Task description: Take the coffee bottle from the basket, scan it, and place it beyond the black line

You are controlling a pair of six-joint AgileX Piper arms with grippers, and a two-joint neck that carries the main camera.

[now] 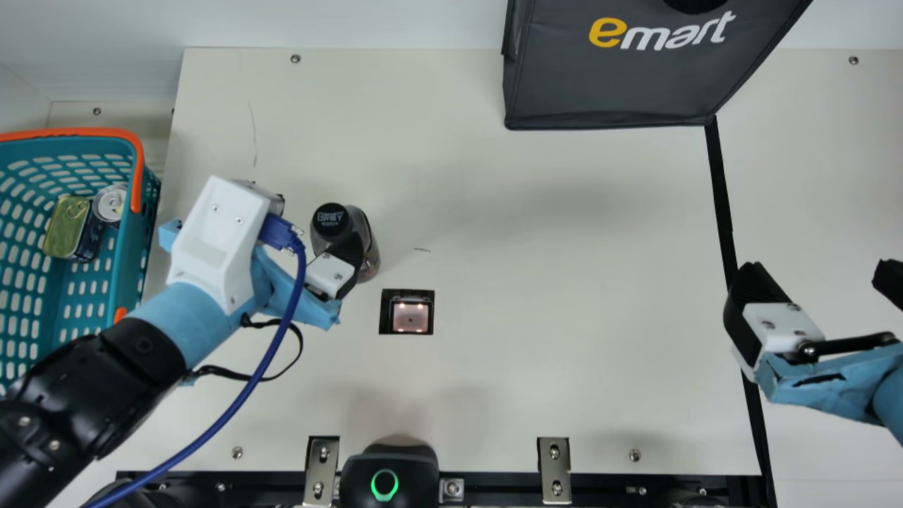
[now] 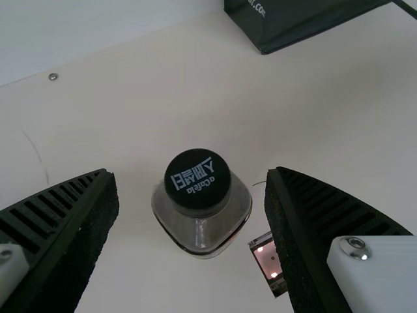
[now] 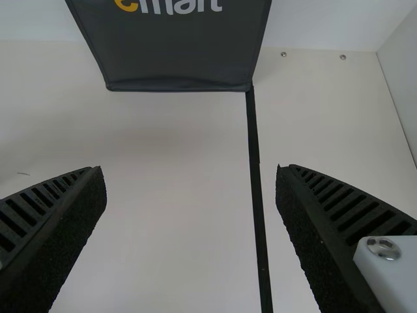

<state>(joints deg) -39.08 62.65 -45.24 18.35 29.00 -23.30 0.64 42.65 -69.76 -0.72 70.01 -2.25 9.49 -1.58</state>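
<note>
Coffee bottle upright on table, left gripper wide around it

The coffee bottle stands between the basket and the square scanner window, on the basket side of the black line. The left gripper is wide open, one finger on either side of the bottle; its wrist view shows gaps on both sides. The basket holds a round can and a flat tin. The right gripper is wide open and holds nothing, above the black line. A dark bag sits at the line's far end.
</note>
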